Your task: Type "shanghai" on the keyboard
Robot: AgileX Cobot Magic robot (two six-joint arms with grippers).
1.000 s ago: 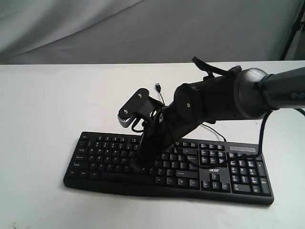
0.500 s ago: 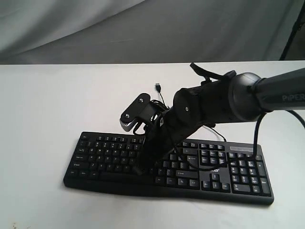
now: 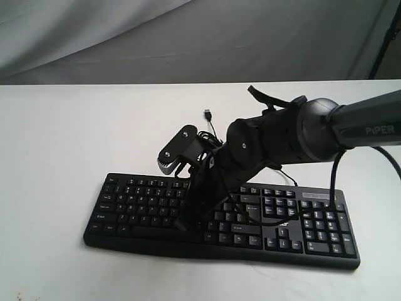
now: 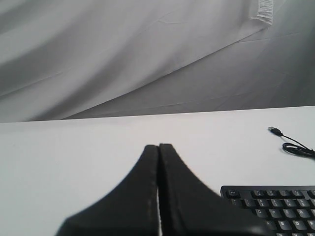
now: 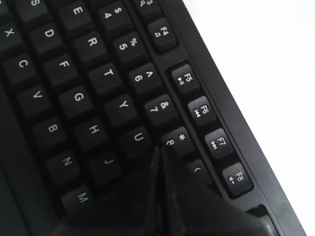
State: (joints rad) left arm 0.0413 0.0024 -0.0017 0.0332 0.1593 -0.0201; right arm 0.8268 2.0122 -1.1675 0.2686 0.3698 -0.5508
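The black keyboard (image 3: 321, 196) lies across the white table, its "acer" logo (image 3: 281, 222) beside the keypad. My right gripper (image 3: 181, 223) reaches in from the right and points down at the middle letter keys. In the right wrist view the keyboard (image 5: 76, 98) fills most of the frame. There the right gripper (image 5: 158, 148) is shut and empty, its tip between the U and 8 keys and hiding the key beneath. My left gripper (image 4: 158, 146) is shut and empty above bare table, left of the keyboard's corner (image 4: 275, 206). It does not show in the exterior view.
The thin black cable runs from behind the keyboard to a USB plug (image 3: 207, 113) lying on the table, also visible as the USB plug (image 4: 274, 130). A grey cloth backdrop (image 3: 188, 37) hangs behind the white table (image 3: 56, 138).
My right arm has shifted slightly to the left and its shut tip has dropped a little over the middle letter keys. The keyboard has not moved.
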